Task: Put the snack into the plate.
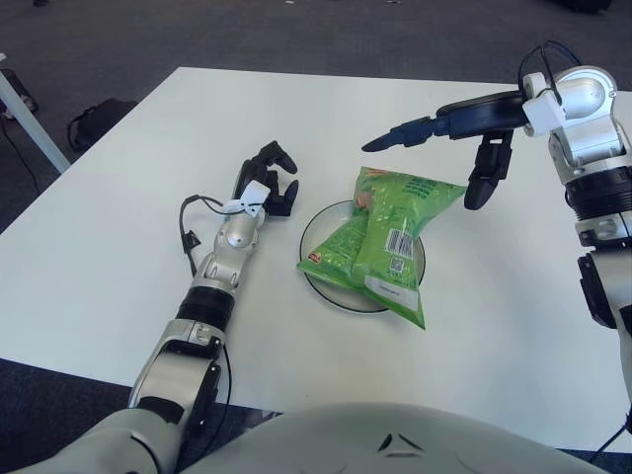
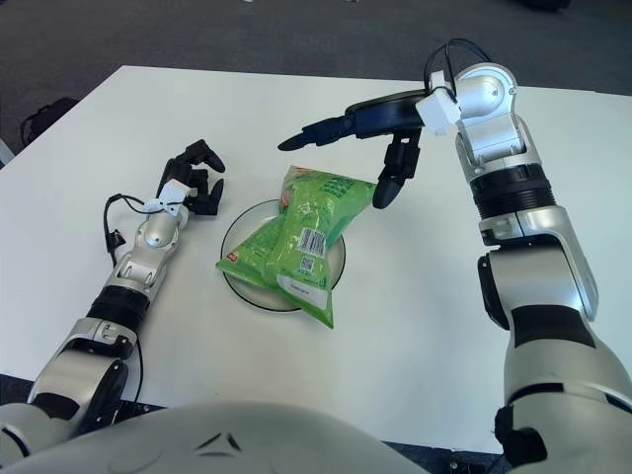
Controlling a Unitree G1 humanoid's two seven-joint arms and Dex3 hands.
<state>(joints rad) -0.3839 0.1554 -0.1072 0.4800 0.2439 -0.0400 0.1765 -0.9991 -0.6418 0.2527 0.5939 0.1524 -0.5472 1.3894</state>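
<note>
Two green snack bags [image 1: 387, 242] lie across the dark-rimmed plate [image 1: 312, 233] near the middle of the white desk [image 1: 118, 247], the upper bag overhanging the plate's rim toward the front edge. The right hand [image 1: 464, 133] hangs above and beyond the bags, toward the desk's far right corner, its fingers [image 1: 395, 136] spread wide, holding nothing and clear of the snacks. The left hand [image 1: 265, 183] shows just left of the plate, fingers loosely curled and empty.
</note>
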